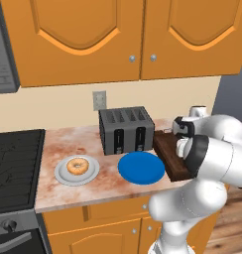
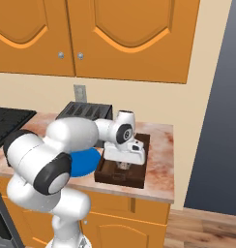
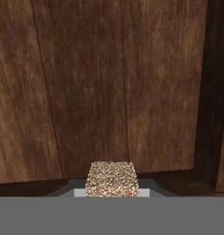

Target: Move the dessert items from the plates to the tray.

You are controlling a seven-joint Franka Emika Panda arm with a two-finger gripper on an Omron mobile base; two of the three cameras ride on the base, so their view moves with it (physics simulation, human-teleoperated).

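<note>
Fingers [image 3: 112,192] clamping tan pastry cube [image 3: 112,178], hovering over brown tray [image 2: 137,175]; donut [image 1: 77,166] sitting on grey plate [image 1: 61,176]

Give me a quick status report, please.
Hand shut on pastry cube, over tray. Donut on grey plate. Nothing blocking.

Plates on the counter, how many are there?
2. The grey-white plate holds the donut left of the toaster; the blue plate sits bare before the toaster.

Even, flat rendered light; soft shadows; hand view slightly blurred
</note>
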